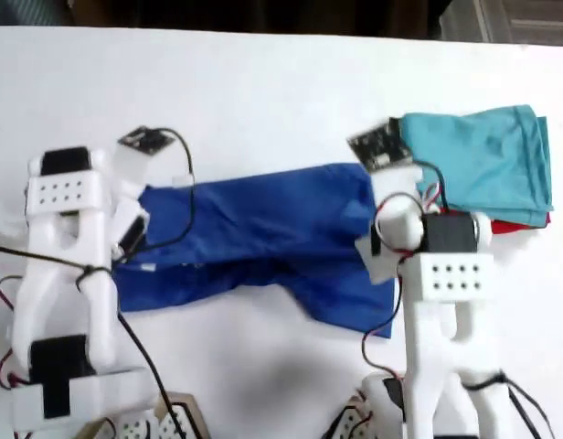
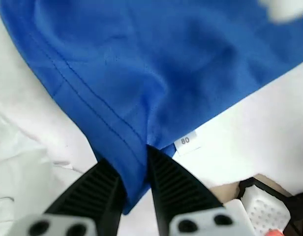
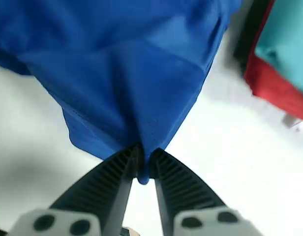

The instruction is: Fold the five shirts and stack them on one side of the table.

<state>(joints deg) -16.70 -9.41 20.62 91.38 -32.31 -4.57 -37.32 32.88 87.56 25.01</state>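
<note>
Left claw (image 2: 129, 158) and right claw (image 3: 143, 153) each clamp an edge of the blue shirt (image 1: 263, 229) at centre frame; the teal shirt (image 1: 483, 165) lies upper right.

A brightly lit white table (image 1: 281, 73) meets a dark background strip (image 1: 263, 11) along its far edge.

The table (image 1: 263, 82) is being overlooked from above; the blue shirt (image 1: 263, 229) is being framed closely from both wrists.

- A blue shirt (image 1: 263, 229) stretches across the counter (image 1: 263, 91) from left arm (image 1: 71, 238) to right arm (image 1: 437, 274).
- A folded teal shirt (image 1: 483, 160) sits on a red one (image 1: 519, 224), by the right arm.
</note>
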